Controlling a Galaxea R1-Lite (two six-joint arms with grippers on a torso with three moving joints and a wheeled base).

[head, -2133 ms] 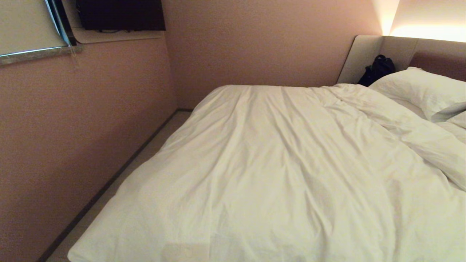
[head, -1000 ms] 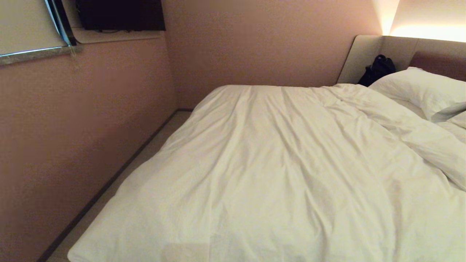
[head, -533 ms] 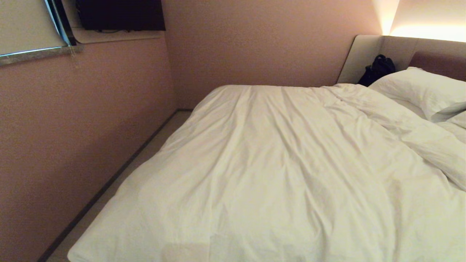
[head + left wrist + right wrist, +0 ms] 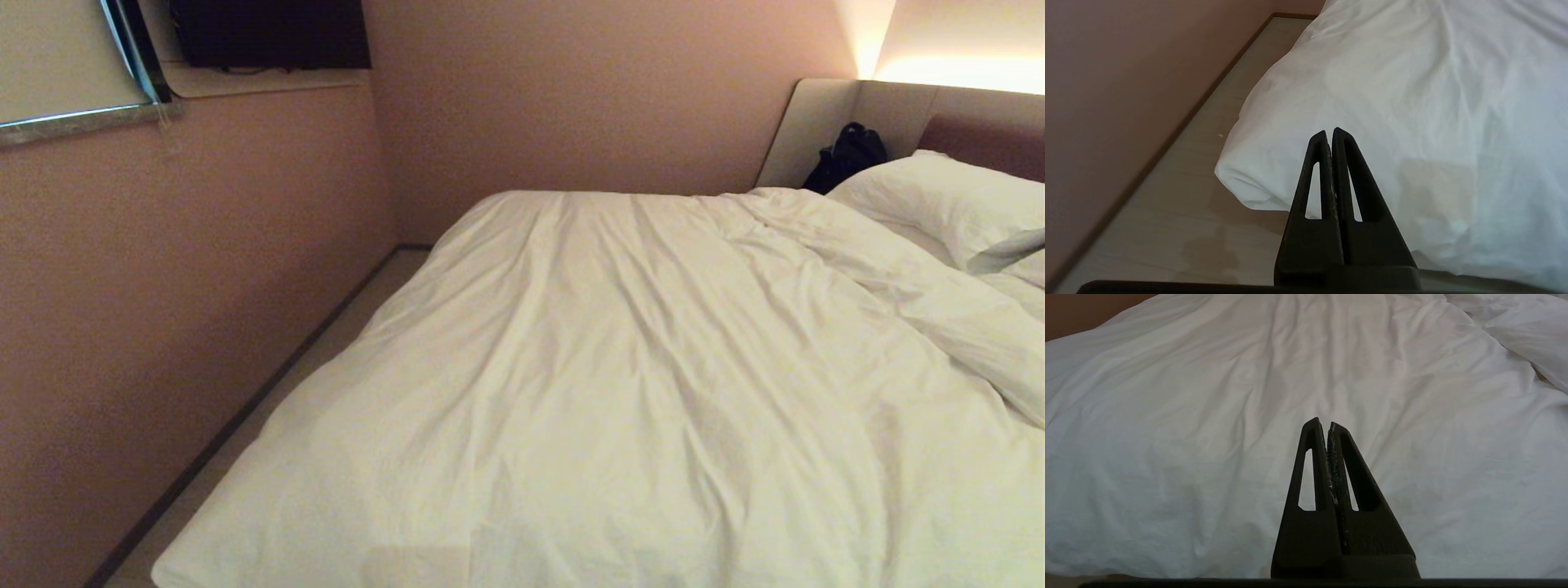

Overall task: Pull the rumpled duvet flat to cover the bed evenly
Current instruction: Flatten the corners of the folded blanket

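duvet (image 4: 620,384) lay creased across the bed (image 4: 824,122), bunched in a ridge near the pillow (image 4: 939,200) — its corner hung over the floor (image 4: 1180,196) by the wall. left gripper (image 4: 1329,131) pressed together, empty, above that corner. right gripper (image 4: 1321,422) pressed together too, empty, over mid-duvet.

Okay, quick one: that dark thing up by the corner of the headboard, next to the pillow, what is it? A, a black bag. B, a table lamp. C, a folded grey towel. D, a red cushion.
A: a black bag sits against the beige headboard, just beyond the white pillow and the top edge of the duvet.
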